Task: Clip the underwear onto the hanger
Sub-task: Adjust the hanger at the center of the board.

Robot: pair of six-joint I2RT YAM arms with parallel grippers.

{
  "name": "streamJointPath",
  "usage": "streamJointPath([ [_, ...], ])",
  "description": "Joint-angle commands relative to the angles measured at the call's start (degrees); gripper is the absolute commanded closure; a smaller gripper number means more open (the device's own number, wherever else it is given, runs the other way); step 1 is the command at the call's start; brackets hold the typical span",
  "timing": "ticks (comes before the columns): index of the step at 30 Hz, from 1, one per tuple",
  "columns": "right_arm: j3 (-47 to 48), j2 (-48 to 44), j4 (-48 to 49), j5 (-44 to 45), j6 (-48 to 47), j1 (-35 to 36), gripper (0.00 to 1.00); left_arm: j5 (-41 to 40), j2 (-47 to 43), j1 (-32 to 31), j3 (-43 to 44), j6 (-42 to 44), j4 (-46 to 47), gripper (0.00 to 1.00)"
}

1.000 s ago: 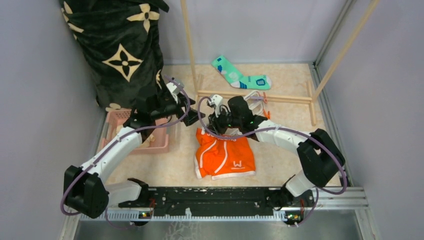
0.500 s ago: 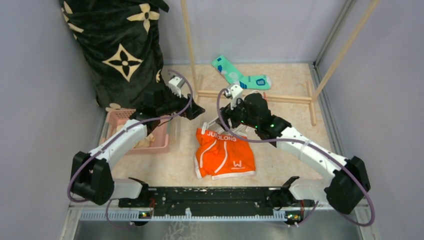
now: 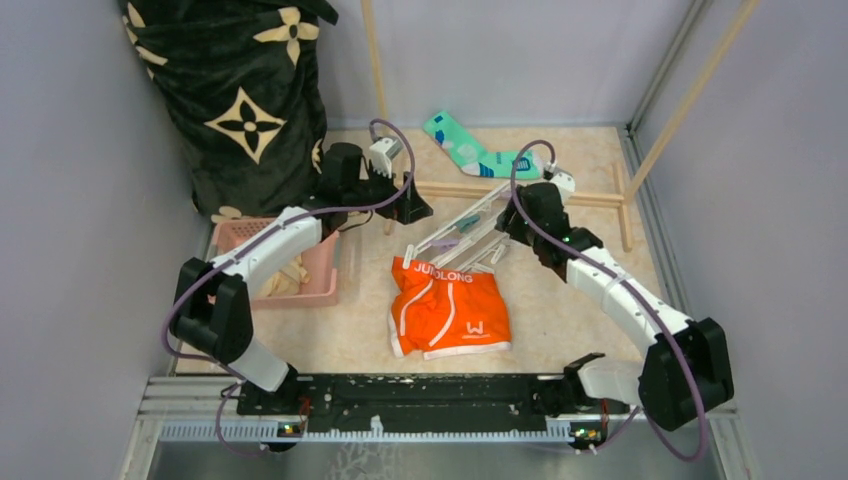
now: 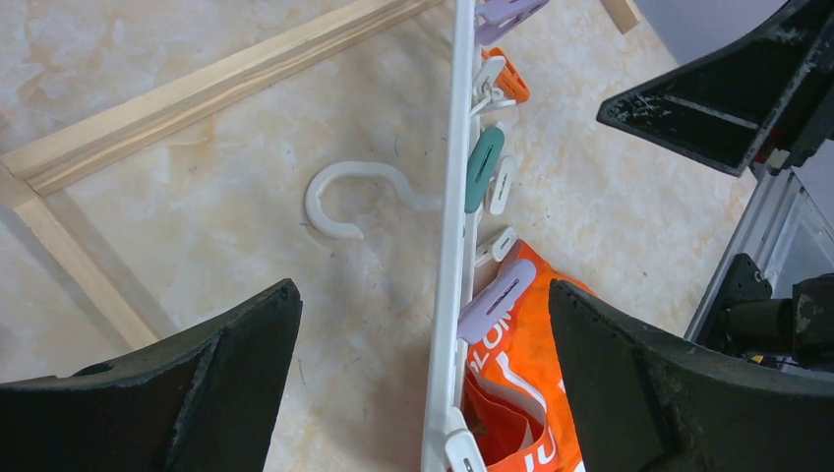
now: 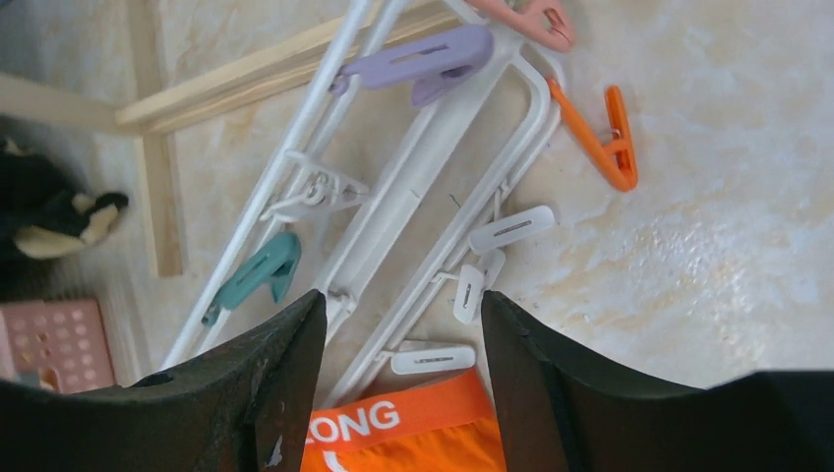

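A: How do the two hands stand?

B: The left hand (image 4: 423,295) has its fingers spread wide with nothing between them. The right hand (image 5: 401,300) is parted too and grips nothing. The white plastic rectangular drying hanger (image 4: 454,246) lies flat on the pale marbled tabletop (image 4: 197,275) directly under both hands. Its curved white hook (image 4: 334,202) is off to one side of the left hand.

A: And the garment?

B: The bright orange boxer-brief underwear (image 3: 450,310) lies spread out beneath the right hand, on its palm side, with the waistband touching the hanger's end.

A: How should it be clipped?

B: I'd have one hand squeeze the tail of the white plastic clothespin (image 4: 497,300) that overlaps the waistband. The other would lift the band's edge into its mouth. Whether that pin already bites, I cannot tell.

A: What does it look like?

B: It is a smooth stretch knit with white piping and white lettering on the band. It is probably soft and likely to slump, so take it by the thicker waistband.
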Motion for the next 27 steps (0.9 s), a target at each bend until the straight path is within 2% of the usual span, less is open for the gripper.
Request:
streamJointPath([
  [1, 1.91, 4.00, -2.98, 7.67, 20.38, 0.14, 0.41, -1.42, 0.39, -0.69, 2.13, -0.41, -1.56, 0.00],
  [6, 4.50, 10.22, -5.26, 10.81, 27.21, 0.09, 0.45, -1.42, -0.50, -0.91, 1.44, 0.49, -2.08, 0.00],
  [12, 5.84, 15.59, 0.14, 7.34, 27.91, -0.65, 0.47, -1.30, -1.62, -0.89, -0.21, 1.01, -2.43, 0.00],
  [27, 6.50, 20.38, 10.20, 5.36, 28.32, -2.79, 0.47, -0.76, -2.39, -0.91, -1.51, 1.10, -2.28, 0.00],
])
